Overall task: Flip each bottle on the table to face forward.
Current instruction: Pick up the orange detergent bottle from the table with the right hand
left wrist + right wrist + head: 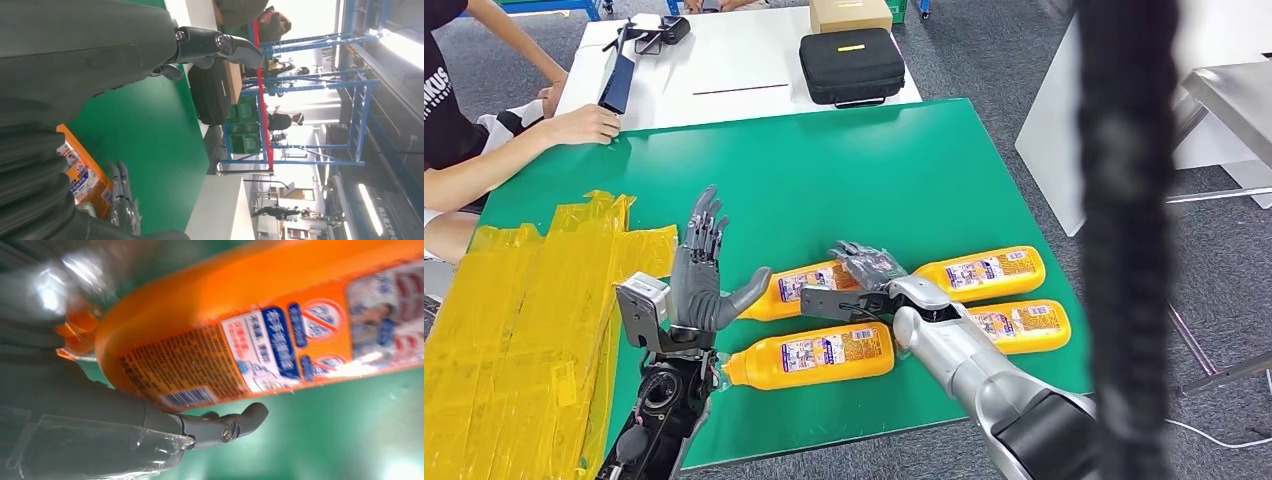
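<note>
Right hand [864,268] laid on bottle [809,287], fingers curled over its label; whether actually gripping cannot be told. Left hand [704,275] raised upright just beside that bottle's neck end, fingers spread, holding nothing. Three more orange bottles lying flat on green table [874,170]: one nearer [814,354] beside the right forearm, two [984,272] [1016,326] past the right hand.

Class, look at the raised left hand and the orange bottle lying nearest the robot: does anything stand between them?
Nothing visible does. The left hand is raised, fingers spread, above bare green table; the nearest orange bottle lies just beside it.
</note>
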`<state>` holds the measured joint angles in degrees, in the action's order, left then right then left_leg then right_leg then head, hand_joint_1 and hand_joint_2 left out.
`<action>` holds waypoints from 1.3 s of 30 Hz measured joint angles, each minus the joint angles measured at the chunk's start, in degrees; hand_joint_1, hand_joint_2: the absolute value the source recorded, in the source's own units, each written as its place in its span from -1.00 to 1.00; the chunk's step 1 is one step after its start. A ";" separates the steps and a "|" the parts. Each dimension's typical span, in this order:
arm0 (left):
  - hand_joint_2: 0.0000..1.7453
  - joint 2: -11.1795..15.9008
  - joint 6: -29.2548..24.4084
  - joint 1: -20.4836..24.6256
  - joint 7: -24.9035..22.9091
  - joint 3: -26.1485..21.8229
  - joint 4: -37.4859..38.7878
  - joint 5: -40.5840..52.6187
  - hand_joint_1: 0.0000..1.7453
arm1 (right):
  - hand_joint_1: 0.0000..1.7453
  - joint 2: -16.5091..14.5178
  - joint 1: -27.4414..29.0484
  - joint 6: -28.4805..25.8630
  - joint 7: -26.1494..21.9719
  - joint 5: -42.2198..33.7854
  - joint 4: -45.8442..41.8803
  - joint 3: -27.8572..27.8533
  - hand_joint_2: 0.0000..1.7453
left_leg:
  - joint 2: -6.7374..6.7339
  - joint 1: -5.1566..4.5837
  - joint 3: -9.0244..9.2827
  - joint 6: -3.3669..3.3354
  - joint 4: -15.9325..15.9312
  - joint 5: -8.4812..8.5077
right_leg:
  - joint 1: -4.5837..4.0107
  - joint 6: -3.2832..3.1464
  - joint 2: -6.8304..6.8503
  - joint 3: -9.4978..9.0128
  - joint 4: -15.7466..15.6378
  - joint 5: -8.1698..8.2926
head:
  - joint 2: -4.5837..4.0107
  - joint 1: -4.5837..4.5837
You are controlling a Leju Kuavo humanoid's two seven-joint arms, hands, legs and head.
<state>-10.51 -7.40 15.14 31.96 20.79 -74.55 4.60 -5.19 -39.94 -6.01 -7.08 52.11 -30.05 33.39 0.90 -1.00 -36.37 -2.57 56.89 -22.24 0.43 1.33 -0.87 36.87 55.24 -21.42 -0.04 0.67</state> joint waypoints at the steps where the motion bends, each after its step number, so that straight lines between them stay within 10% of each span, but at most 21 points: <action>1: 1.00 0.00 -0.07 -0.01 0.04 0.08 -0.15 0.26 -1.00 | 0.91 -0.05 -0.03 -0.13 0.05 0.24 0.21 0.01 1.00 | 0.00 0.00 0.00 0.00 0.00 0.00 | 0.00 0.00 0.00 0.00 0.00 0.00 | 0.00 0.00; 20: 1.00 0.01 -1.25 0.19 -0.43 1.23 -3.58 2.28 -1.00 | 1.00 -0.89 0.07 -12.70 -0.03 -1.34 0.11 -2.00 1.00 | 0.00 0.00 0.01 -0.01 0.00 0.01 | 0.00 0.00 0.00 0.00 0.00 0.01 | 0.00 0.01; 39: 1.00 1.51 -1.09 3.63 -4.88 4.43 -8.93 5.60 -1.00 | 1.00 -1.05 14.40 -29.98 -17.43 -27.79 -28.42 -17.15 1.00 | 0.02 -0.01 0.00 -0.01 0.01 0.00 | 0.01 0.00 0.06 0.00 0.00 0.00 | 0.00 0.01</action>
<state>-9.00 -8.49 18.77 27.08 25.22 -83.49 10.20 -6.24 -25.54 -35.98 -24.51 24.32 -58.47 16.24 0.92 -1.01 -36.37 -2.57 56.89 -22.24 0.44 1.32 -0.82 36.87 55.23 -21.42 -0.04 0.68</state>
